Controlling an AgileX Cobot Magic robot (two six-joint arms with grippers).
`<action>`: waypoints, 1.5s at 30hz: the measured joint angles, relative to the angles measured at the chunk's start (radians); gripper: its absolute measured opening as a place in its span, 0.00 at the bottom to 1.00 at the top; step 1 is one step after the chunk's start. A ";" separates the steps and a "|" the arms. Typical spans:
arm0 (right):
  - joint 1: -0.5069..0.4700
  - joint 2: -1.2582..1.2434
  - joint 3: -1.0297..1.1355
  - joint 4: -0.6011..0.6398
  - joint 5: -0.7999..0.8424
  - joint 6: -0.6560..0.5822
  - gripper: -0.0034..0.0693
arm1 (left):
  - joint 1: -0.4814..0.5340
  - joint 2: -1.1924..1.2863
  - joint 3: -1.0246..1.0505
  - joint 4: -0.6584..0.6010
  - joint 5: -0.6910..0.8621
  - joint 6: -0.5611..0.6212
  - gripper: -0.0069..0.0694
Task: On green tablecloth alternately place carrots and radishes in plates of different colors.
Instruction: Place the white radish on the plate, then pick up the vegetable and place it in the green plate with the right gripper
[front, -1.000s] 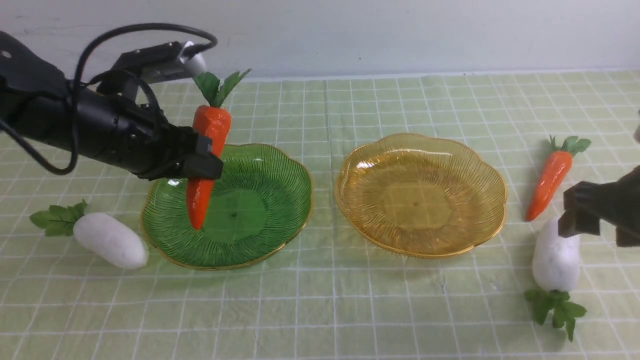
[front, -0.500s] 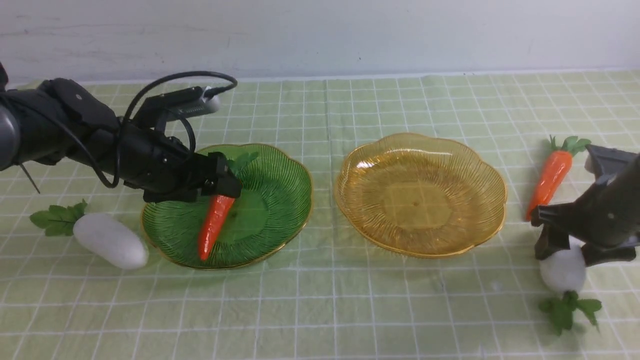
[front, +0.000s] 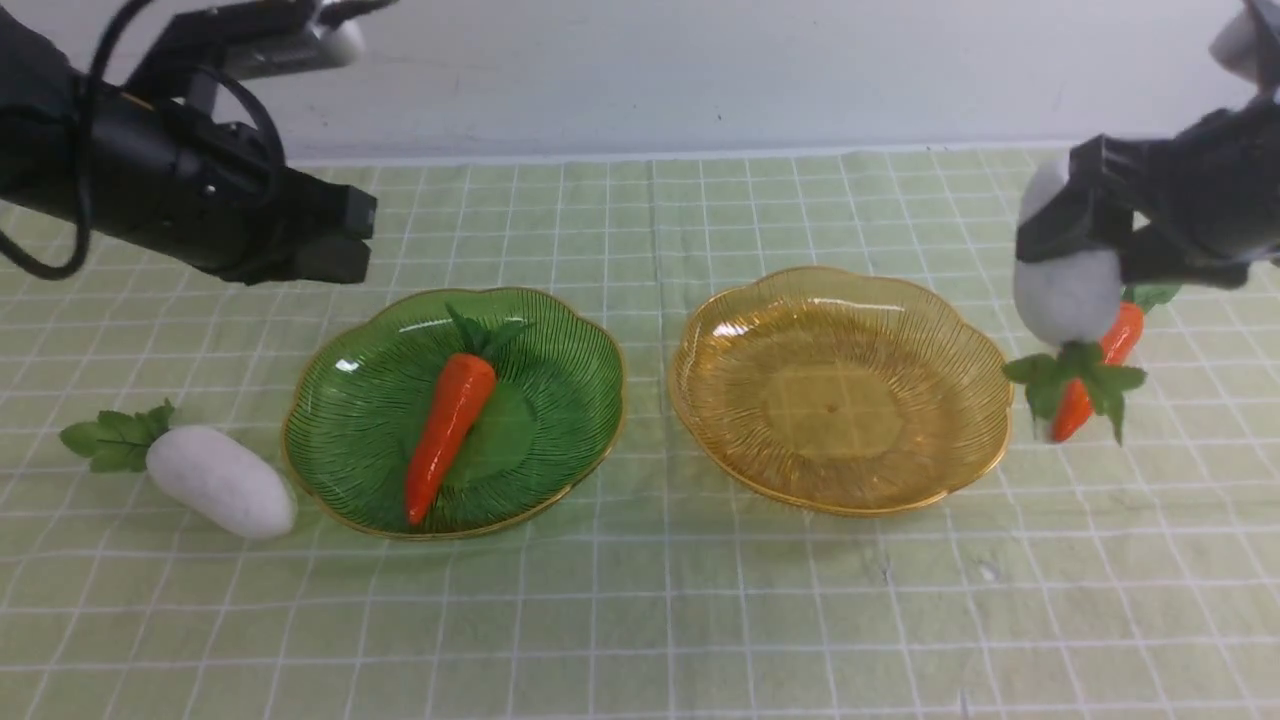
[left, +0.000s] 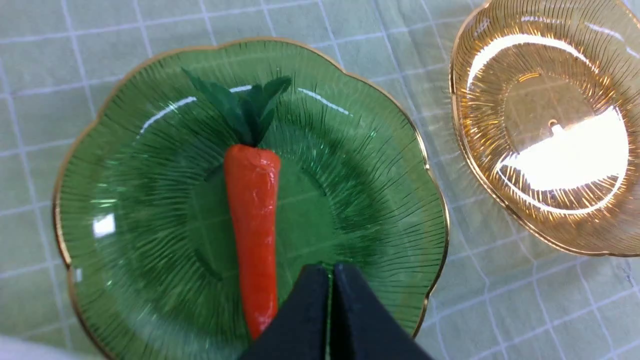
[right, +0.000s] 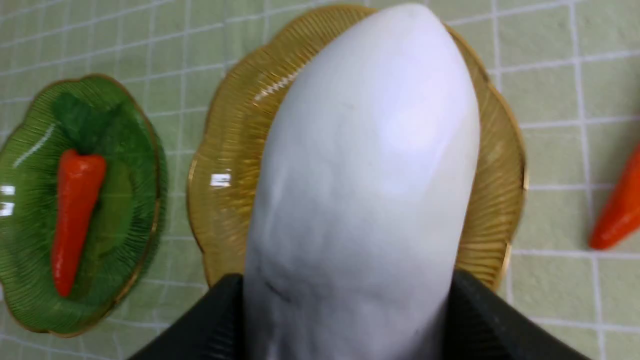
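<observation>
Grips a matte white oblong toy radish (front: 1065, 295) in the right end effector (front: 1100, 245), with the green leaf tuft pointing down, lifted clear of the cloth near the right rim of the translucent ribbed amber-yellow plate (front: 840, 400); cannot tell whether already above that plate, which lies bare. Holds the left end effector (front: 345, 240) shut on nothing, raised behind the translucent ribbed green plate (front: 560, 350). Shows one glossy orange toy carrot (front: 450, 420) lying flat inside that green plate, so probably one placement done and a second under way. Leaves, on the pale yellow-green gridded tablecloth (front: 640, 620), a second orange carrot (front: 1125, 335) partly hidden behind the held radish, and a second white radish (front: 220, 480) lying left of the green plate.
</observation>
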 joint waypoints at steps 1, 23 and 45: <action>0.014 0.016 -0.015 0.011 -0.008 -0.007 0.66 | 0.016 -0.016 0.000 0.004 0.020 -0.007 0.08; 0.097 0.446 -0.308 -0.101 0.099 0.012 0.85 | 0.273 -0.054 0.179 0.011 0.101 -0.066 0.08; -0.103 0.660 -0.496 -0.488 0.085 0.369 0.88 | 0.273 -0.202 0.181 0.016 0.237 -0.048 0.08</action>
